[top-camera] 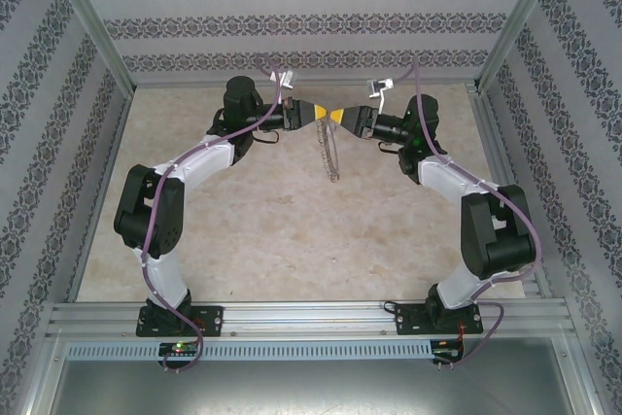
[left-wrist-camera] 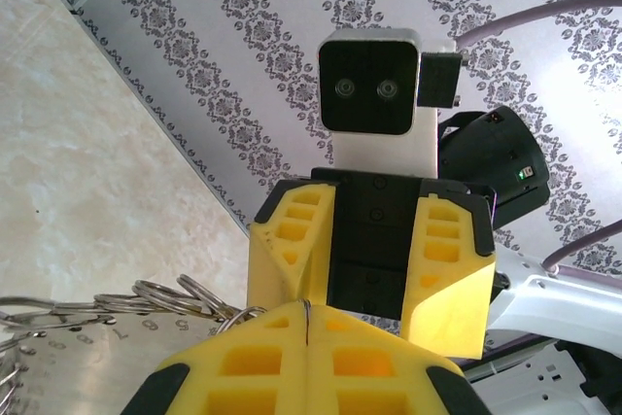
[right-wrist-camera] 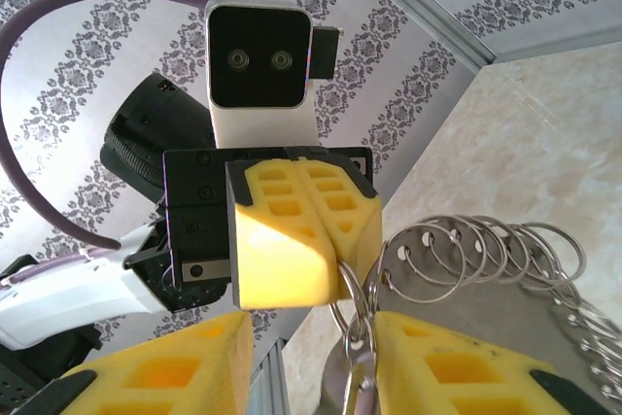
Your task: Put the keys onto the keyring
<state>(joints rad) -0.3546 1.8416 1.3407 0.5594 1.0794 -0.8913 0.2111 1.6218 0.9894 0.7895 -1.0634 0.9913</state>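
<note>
Fig. note: left gripper (top-camera: 318,114) clamped on keyring (top-camera: 330,155) rim. Hoop hangs mid-air over far bench (top-camera: 243,230), giving you free access. Right gripper (top-camera: 337,117) faces it, fingers apart. Silvery key (right-wrist-camera: 357,376) dangles betw. them, still held by left gripper.

Lab robot test cell. Aluminium-profile frame (top-camera: 89,21); damask-print wall panels (top-camera: 292,9) left, right and far; marble-look tabletop (top-camera: 272,235); left arm (top-camera: 155,211) and right arm (top-camera: 491,230) bolted to near rail (top-camera: 311,316).

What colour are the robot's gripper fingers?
Bright yellow; the fingers show best in the left wrist view.
</note>
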